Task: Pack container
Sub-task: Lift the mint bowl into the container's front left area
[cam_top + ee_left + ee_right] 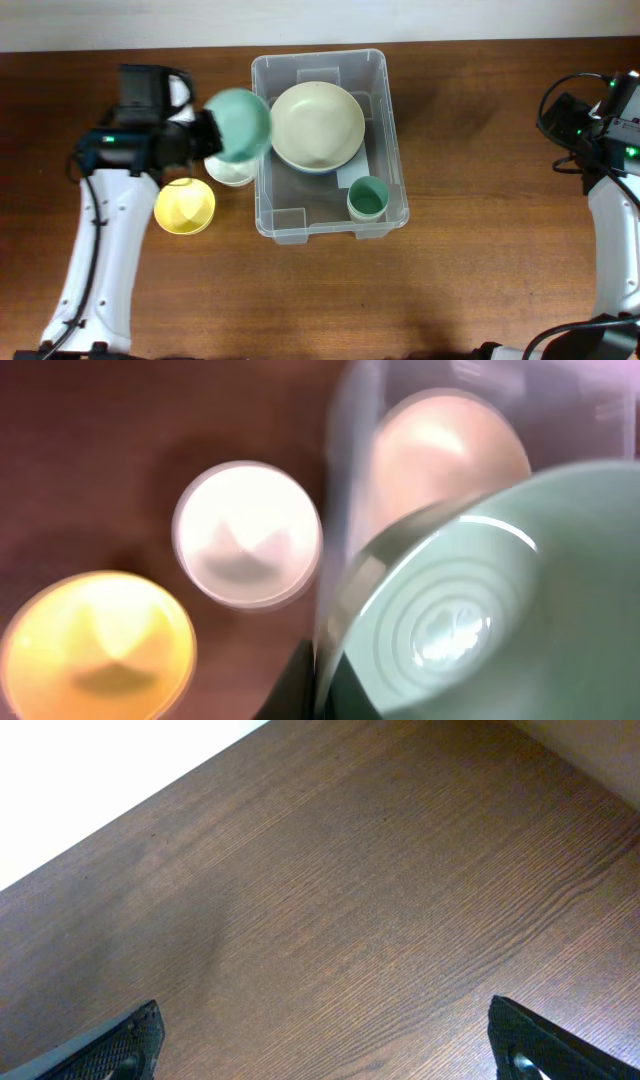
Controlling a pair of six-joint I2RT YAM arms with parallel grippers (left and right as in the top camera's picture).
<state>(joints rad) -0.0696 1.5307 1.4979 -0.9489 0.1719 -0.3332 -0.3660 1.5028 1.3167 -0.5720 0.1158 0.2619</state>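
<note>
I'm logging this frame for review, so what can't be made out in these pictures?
Left pincer: overhead, fingertips hidden behind the round pale-green bowl; left wrist view too blurred.
Small round white bowl: overhead, partly covered by that green bowl.
Right pincer: right wrist view, only fingertips show; bottom edge cuts the rest.

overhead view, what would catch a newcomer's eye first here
The clear bin in the middle of the table, with a big cream bowl and a small green cup inside it. Next, the left gripper holding a green bowl at the bin's left rim, with a white bowl and a yellow bowl on the table beside it.
</note>
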